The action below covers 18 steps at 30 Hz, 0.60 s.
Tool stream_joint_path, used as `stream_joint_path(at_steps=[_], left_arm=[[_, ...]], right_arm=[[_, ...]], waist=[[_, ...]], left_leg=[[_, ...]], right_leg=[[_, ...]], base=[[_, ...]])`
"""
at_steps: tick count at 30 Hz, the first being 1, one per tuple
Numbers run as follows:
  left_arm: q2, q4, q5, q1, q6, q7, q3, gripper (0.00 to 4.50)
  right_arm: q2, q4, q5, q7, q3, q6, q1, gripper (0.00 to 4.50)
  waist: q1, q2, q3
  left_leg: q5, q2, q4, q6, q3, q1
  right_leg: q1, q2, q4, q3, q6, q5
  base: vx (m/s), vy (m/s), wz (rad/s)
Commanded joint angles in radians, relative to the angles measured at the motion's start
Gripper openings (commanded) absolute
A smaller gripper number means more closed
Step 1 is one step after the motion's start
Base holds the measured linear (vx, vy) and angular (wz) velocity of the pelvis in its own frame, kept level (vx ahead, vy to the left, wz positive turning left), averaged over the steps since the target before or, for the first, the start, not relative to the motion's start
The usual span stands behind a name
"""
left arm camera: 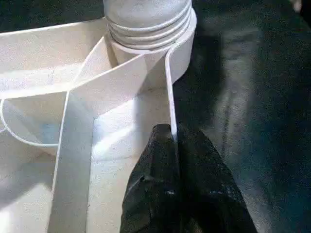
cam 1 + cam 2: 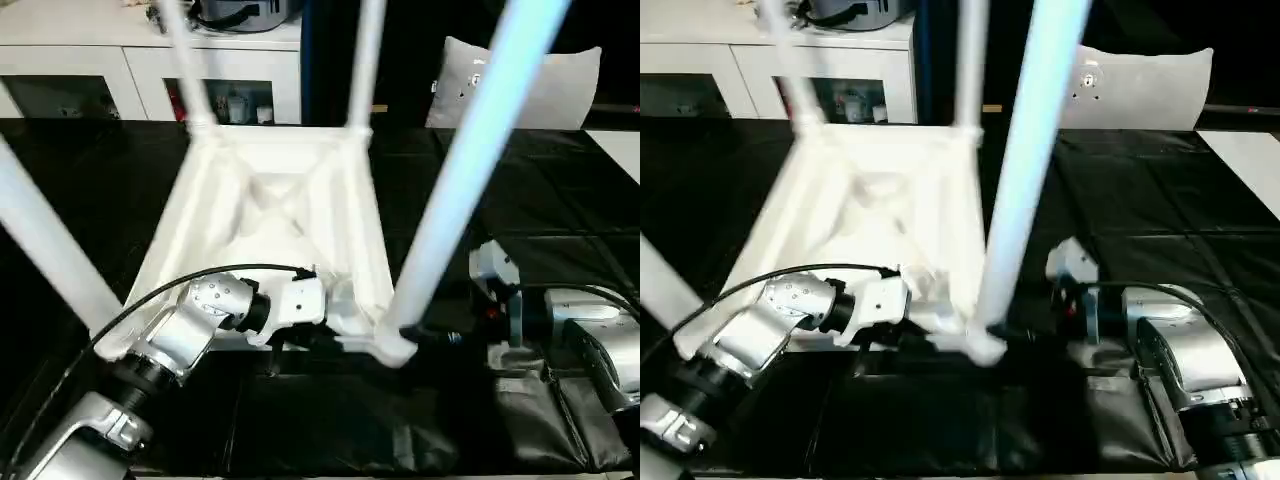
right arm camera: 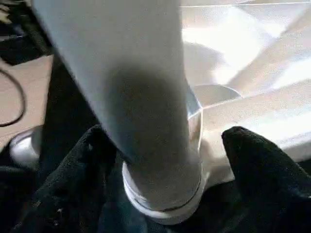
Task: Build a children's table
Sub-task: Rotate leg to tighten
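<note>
- Centrally, the white plastic tabletop [image 2: 275,235] lies upside down on the black desk [image 2: 560,210], its X-ribbed underside facing up.
- Four white tube legs stand in its corner sockets: the far-left leg [image 2: 185,60], the far-right leg [image 2: 365,60], the near-left leg [image 2: 45,245] and the near-right leg [image 2: 470,160], all rising out of the top of the head views except the near-left one, which slants out through the left edge.
- The near-right leg sits in the near-right corner socket [image 2: 395,345]; the right wrist view shows its foot ringed by the socket's collar [image 3: 165,194].
- The left end effector [image 2: 315,340] is at the tabletop's near edge, just beside that socket; in the left wrist view its two black fingers [image 1: 155,189] are pinched tight on the thin rim wall [image 1: 171,92] of the tabletop, one finger on each side.
- The right end effector [image 3: 163,170] is at the base of the near-right leg; its black fingers [image 3: 257,165] stand wide, one on either side of the leg and socket, with a visible gap on one side, so it is spread rather than clamped.
- The silver left forearm [image 2: 165,350] reaches in from the near left, with a black cable [image 2: 200,275] arcing over it; the silver right forearm [image 2: 1180,350] comes in from the near right.
- Beyond the desk stands a white cabinet [image 2: 150,60] with glass doors, and to its right a pale cushion-like object [image 2: 520,85].
</note>
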Motion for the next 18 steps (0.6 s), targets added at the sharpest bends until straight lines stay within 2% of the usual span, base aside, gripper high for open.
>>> stream_joint_path(at_steps=[1,2,3,6,9,11,14,17,18], left_arm=[[0.0,-0.001,0.023,-0.014,-0.038,-0.057,-0.053,0.0],[0.0,0.0,0.023,-0.014,-0.041,-0.059,-0.053,0.0],[0.001,0.001,0.024,-0.015,-0.042,-0.061,-0.053,0.0],[0.003,0.002,0.023,-0.014,-0.047,-0.063,-0.052,0.0],[0.007,0.011,0.021,-0.016,-0.055,-0.066,-0.052,0.0],[0.008,0.02,0.018,-0.016,-0.062,-0.07,-0.047,0.0],[0.009,0.019,0.01,-0.011,-0.053,-0.076,-0.039,0.0],[0.007,0.013,0.011,-0.004,-0.019,-0.049,-0.026,0.0],[-0.003,0.006,0.012,0.003,0.036,-0.009,-0.011,0.0]], right_arm=[[-0.004,0.011,0.016,0.021,0.011,-0.009,-0.016,3.39],[-0.002,0.011,0.021,0.026,0.014,-0.008,-0.016,3.39],[0.001,0.009,0.023,0.028,0.017,-0.007,-0.015,3.16],[0.011,0.012,0.022,0.032,0.026,-0.01,-0.013,3.05],[0.013,0.014,0.025,0.044,0.028,0.001,-0.014,2.66],[0.013,0.01,0.036,0.055,0.029,0.014,-0.011,2.62],[0.016,-0.002,0.065,0.056,0.023,0.036,-0.004,2.23],[0.035,-0.034,0.1,0.033,0.007,0.076,0.009,2.14],[0.058,-0.059,0.105,-0.018,0.001,0.108,0.019,2.11]], waist=[[-0.004,-0.011,-0.065],[-0.003,-0.013,-0.066],[-0.003,-0.012,-0.066],[-0.003,-0.013,-0.066],[-0.003,-0.012,-0.067],[-0.002,-0.011,-0.067],[-0.002,-0.009,-0.068],[-0.003,-0.009,-0.067],[-0.003,-0.008,-0.066]], left_leg=[[-0.119,0.04,-0.065,0.09,0.003,-0.005],[-0.118,0.041,-0.065,0.087,0.003,-0.005],[-0.114,0.041,-0.065,0.085,0.002,-0.005],[-0.111,0.041,-0.065,0.084,0.002,-0.005],[-0.107,0.04,-0.064,0.083,0.003,-0.006],[-0.108,0.04,-0.064,0.085,0.003,-0.007],[-0.109,0.041,-0.064,0.081,0.002,-0.005],[-0.11,0.041,-0.065,0.078,0.002,-0.005],[-0.112,0.041,-0.065,0.075,0.002,-0.005]], right_leg=[[0.061,-0.066,-0.071,0.058,-0.167,-0.274],[0.062,-0.066,-0.07,0.058,-0.164,-0.277],[0.062,-0.066,-0.069,0.058,-0.164,-0.274],[0.061,-0.065,-0.069,0.059,-0.166,-0.269],[0.061,-0.064,-0.068,0.058,-0.167,-0.259],[0.063,-0.064,-0.068,0.058,-0.166,-0.261],[0.062,-0.064,-0.068,0.058,-0.169,-0.259],[0.062,-0.063,-0.067,0.058,-0.169,-0.257],[0.062,-0.064,-0.069,0.058,-0.168,-0.26]], base=[[0.0,0.0,0.0],[0.0,0.0,0.0],[0.0,0.0,0.0],[0.0,0.0,0.0],[0.0,0.0,0.0],[0.0,0.0,0.0],[0.0,0.0,0.0],[0.0,0.0,0.0],[0.0,0.0,0.0]])
